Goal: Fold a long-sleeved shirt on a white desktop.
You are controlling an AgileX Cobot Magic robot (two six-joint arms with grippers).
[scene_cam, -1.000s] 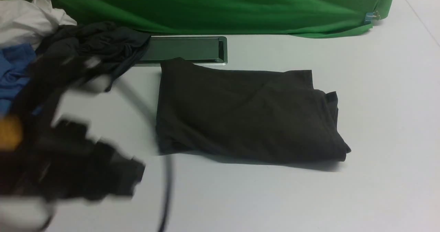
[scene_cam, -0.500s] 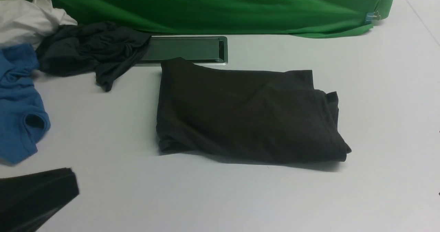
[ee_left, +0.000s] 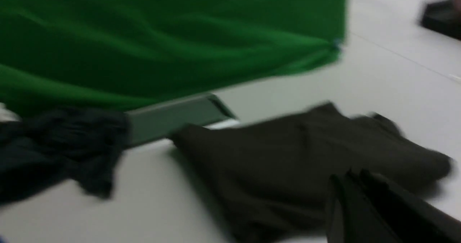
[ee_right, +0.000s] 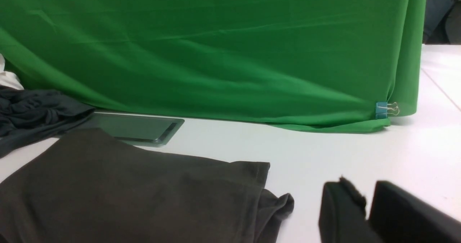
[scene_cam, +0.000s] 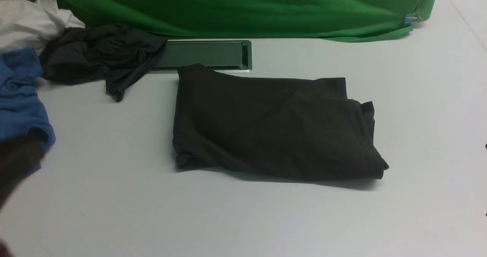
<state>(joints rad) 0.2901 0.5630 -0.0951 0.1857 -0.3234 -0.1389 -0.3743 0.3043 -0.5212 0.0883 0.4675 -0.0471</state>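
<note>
I see the white desktop under a green backdrop. The long-sleeved shirt lies at centre as a folded rectangle, its far corner touching the grey cable slot. Far left are a dark teal-grey garment, a blue shirt and white cloth. My left gripper is pressed together, empty. My right gripper shows a narrow gap between its jaws, holding nothing, beside the shirt.

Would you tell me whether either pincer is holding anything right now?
Nothing is held: the long-sleeved shirt lies folded on the white desktop, free of both the left pincer and the right pincer.
</note>
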